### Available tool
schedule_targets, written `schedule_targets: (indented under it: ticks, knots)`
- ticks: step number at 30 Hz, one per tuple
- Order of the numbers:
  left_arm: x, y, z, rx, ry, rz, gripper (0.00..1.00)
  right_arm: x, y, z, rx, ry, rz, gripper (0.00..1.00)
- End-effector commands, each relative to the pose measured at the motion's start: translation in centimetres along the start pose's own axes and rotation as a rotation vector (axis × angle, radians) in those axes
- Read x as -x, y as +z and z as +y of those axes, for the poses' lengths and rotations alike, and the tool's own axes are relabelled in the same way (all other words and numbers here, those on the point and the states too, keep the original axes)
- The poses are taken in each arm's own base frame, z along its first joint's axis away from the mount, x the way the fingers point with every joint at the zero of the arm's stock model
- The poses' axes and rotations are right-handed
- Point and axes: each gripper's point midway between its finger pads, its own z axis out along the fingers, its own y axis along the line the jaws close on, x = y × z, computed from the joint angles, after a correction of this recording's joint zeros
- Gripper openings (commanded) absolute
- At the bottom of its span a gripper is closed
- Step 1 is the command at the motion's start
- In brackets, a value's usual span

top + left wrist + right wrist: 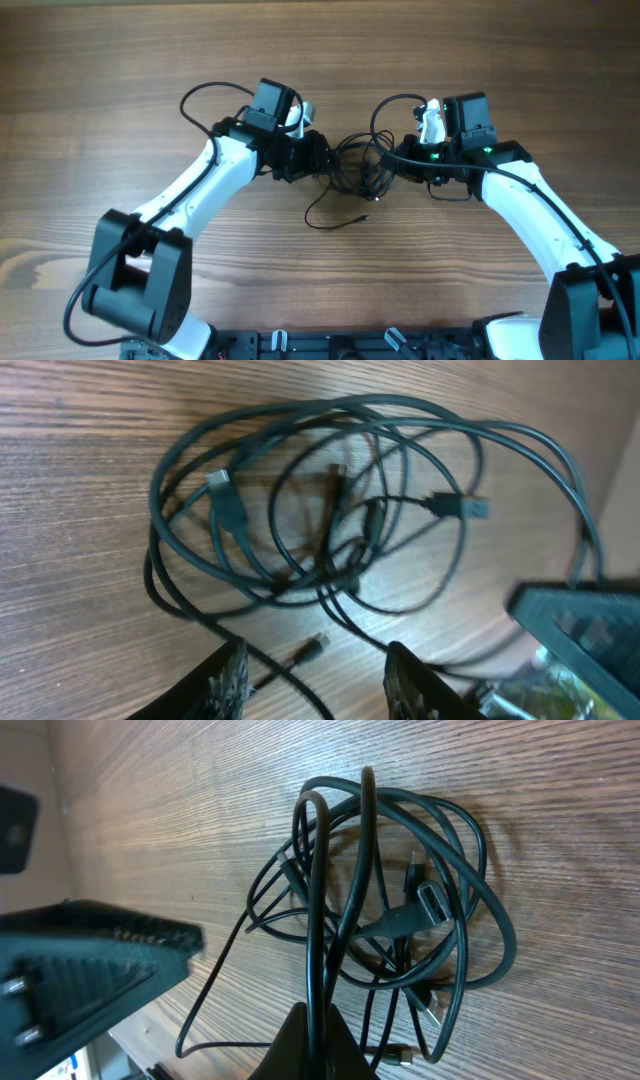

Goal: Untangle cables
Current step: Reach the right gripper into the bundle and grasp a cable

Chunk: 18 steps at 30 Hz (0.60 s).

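The cables [358, 168] are seen as a bunch of thin black loops with small plug ends, laid on the wooden table [150, 60] between both arms. The left gripper [318, 678] is held partly open beside the bunch. The right gripper [312, 1042] is pinched on raised strands.

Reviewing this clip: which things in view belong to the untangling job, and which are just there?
Part of the job:
cables, bunched in loose loops
left gripper, open beside them
right gripper, shut on the cables

Not part of it:
table
thicker wires fixed to the arms
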Motion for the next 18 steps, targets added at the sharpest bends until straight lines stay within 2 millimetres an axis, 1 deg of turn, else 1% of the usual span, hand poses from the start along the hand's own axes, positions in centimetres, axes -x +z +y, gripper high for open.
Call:
schedule_targets:
  ticks: [1,3,6,9,17,18]
  knots:
    - [0.5,1.4,1.7,0.108,-0.107,-0.032,0.44,0.1,0.2,0.4,0.021,0.007,0.013,0.04]
    - [0.4,2.0,2.3,0.143,-0.196,-0.042,0.43,0.1,0.2,0.3,0.018,0.008,0.013,0.04]
    - [0.2,2.6,2.8,0.184,-0.300,-0.061,0.47,0.1,0.2,0.3,0.018,0.009,0.014,0.04]
    - [0.6,2.8,3.0,0.217,-0.335,-0.107,0.51,0.1,0.2,0.3,0.018,0.009,0.014,0.04]
    - [0.8,3.0,3.1,0.247,-0.449,-0.171,0.50,-0.1,0.2,0.2,0.015,0.013,0.019,0.04]
    - [0.9,3.0,3.1,0.248,-0.449,-0.173,0.48,-0.1,0.2,0.2,0.015,0.013,0.019,0.04]
